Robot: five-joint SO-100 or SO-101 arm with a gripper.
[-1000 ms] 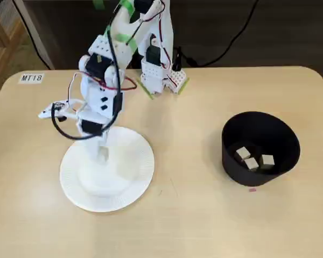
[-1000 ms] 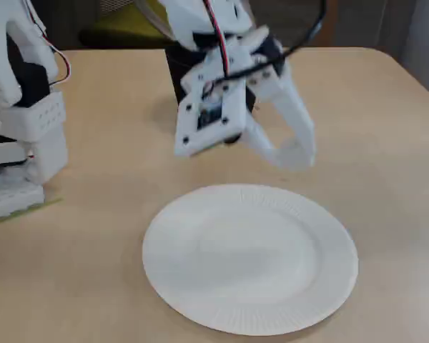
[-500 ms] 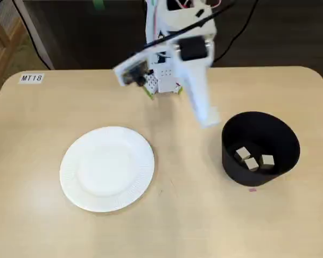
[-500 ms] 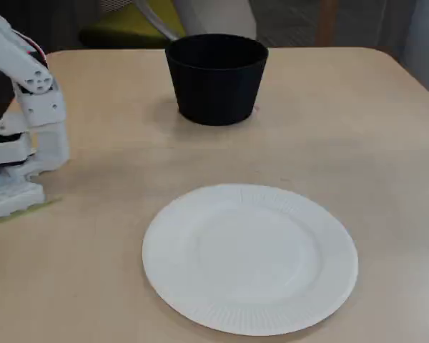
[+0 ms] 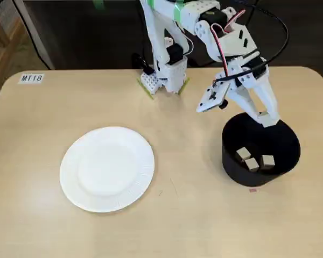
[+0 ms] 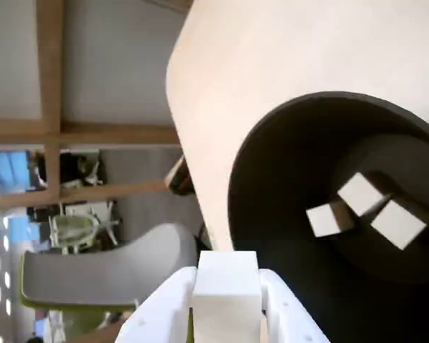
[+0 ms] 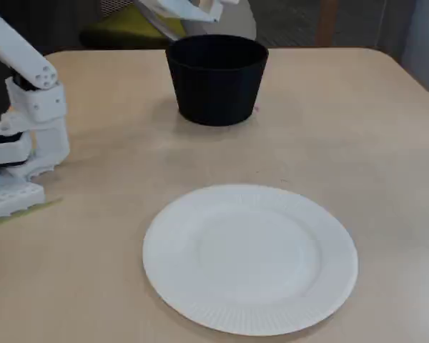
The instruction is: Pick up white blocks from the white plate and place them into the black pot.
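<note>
My gripper (image 5: 265,117) is shut on a white block (image 6: 225,282) and holds it over the far rim of the black pot (image 5: 231,161). In the wrist view the block sits between the two white fingers (image 6: 282,304), above the pot's wall (image 6: 272,186). Three white blocks (image 5: 252,164) lie on the pot's floor, also seen in the wrist view (image 6: 362,193). The white plate (image 5: 107,168) lies bare at the left of the table; it fills the foreground in a fixed view (image 7: 250,257). The pot (image 7: 216,78) stands behind it there, with the gripper (image 7: 200,8) above it.
The arm's white base (image 5: 164,80) is fixed at the table's far edge, and shows at the left in a fixed view (image 7: 14,179). A label reading MT18 (image 5: 31,78) is at the far left corner. A small red mark (image 5: 253,189) lies by the pot.
</note>
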